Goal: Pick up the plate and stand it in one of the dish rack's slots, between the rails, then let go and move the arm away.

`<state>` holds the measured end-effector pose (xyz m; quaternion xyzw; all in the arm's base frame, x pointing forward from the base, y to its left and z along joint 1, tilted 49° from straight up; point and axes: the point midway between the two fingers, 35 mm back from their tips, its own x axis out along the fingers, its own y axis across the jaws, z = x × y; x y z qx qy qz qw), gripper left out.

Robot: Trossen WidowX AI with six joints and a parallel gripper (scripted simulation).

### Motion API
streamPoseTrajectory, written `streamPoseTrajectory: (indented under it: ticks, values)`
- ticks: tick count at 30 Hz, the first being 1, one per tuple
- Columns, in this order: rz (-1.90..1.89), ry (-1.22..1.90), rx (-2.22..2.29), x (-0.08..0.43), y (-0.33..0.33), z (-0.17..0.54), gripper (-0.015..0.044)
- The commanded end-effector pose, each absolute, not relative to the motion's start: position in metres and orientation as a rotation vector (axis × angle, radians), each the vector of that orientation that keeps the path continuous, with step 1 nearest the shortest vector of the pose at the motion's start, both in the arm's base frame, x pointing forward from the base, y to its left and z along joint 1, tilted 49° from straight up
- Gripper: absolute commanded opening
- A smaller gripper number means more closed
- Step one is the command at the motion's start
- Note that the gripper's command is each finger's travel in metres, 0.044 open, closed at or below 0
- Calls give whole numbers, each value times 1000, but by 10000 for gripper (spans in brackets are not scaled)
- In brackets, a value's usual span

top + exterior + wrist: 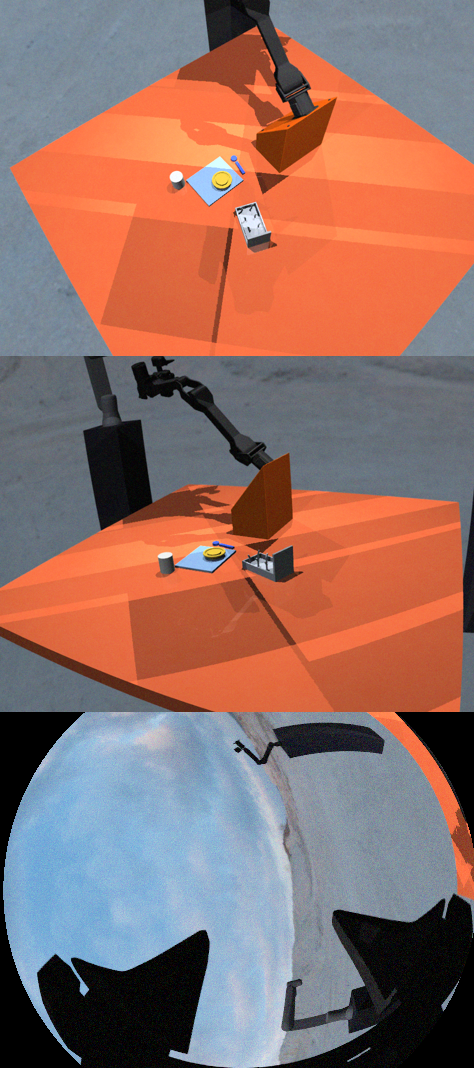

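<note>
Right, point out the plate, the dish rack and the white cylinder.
Plate (221, 179) (214, 553): top and exterior views, its centre.
Dish rack (259, 240) (284, 563): both views, its tall end panel.
White cylinder (177, 177) (165, 556): both views, its top face.

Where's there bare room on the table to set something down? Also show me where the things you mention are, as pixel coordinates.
Judging by eye, the near side of the orange table (168, 279) (214, 662), beyond the cylinder (177, 180) (166, 563) and dish rack (259, 240) (283, 564), looks roomiest. It's crowded around the blue board (209, 195) (195, 564): yellow plate (221, 180) (214, 553) on top, blue utensil (239, 167) (226, 546) and cylinder beside it.
</note>
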<state>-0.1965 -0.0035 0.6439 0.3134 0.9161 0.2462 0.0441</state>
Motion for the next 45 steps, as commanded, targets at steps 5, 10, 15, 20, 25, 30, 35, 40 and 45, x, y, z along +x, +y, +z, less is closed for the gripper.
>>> streamPoseTrajectory:
  ticks: [5, 10, 15, 20, 25, 30, 35, 40, 45]
  values:
    - [831, 2793, 907, -202, -17, 641, 400]
    - [1017, 2772, 787, -213, -48, 633, 400]
    - [1205, 2745, 665, -220, -82, 625, 400]
    - [1393, 2710, 543, -223, -116, 614, 400]
    - [1563, 2703, 444, -223, -138, 609, 400]
    - [1775, 2625, 317, -221, -177, 593, 400]
    - [1956, 2585, 210, -212, -202, 588, 400]
    - [2164, 2481, 90, -203, -239, 570, 400]
    - [2371, 2356, -26, -189, -276, 548, 400]
